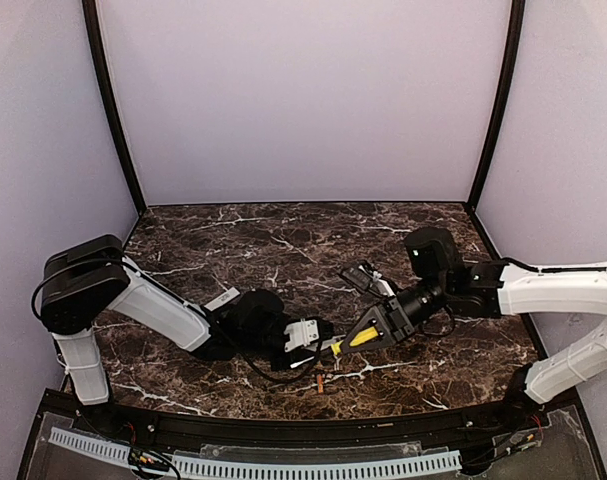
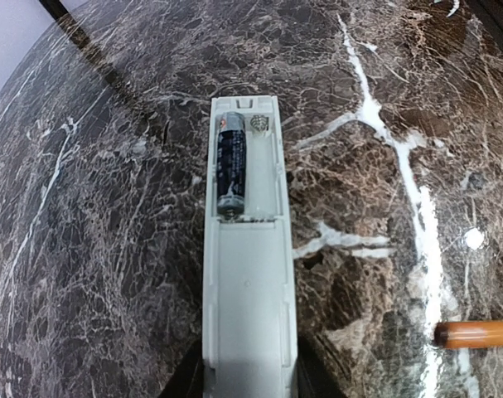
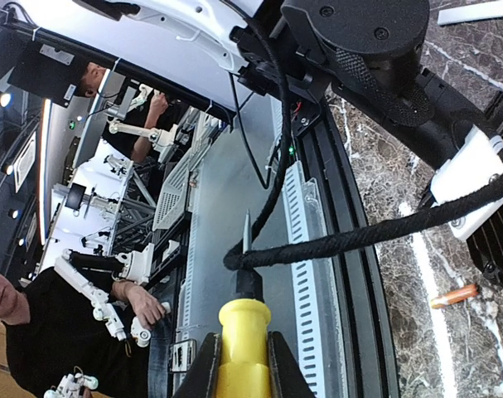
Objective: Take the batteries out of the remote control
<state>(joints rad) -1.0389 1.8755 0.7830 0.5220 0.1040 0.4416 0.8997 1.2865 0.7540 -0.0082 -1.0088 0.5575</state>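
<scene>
My left gripper [image 2: 249,375] is shut on the near end of the remote control [image 2: 244,274], a white bar with its back up and its battery bay open. One dark battery [image 2: 231,170] lies in the bay's left slot. The right slot is empty and shows its spring [image 2: 259,124]. An orange battery [image 2: 475,333] lies on the table to the right of the remote; it also shows in the top view [image 1: 321,382] and the right wrist view [image 3: 454,296]. My right gripper [image 3: 243,365] is shut on a yellow stick [image 3: 243,332] with a dark tip, pointing at the left gripper [image 1: 305,340].
A flat whitish cover strip [image 1: 220,298] lies on the dark marble table [image 1: 283,240] beside the left forearm; it also shows in the right wrist view [image 3: 479,10]. A black cable [image 3: 359,240] crosses in front of the stick's tip. The table's front rail [image 1: 283,430] runs close below both grippers.
</scene>
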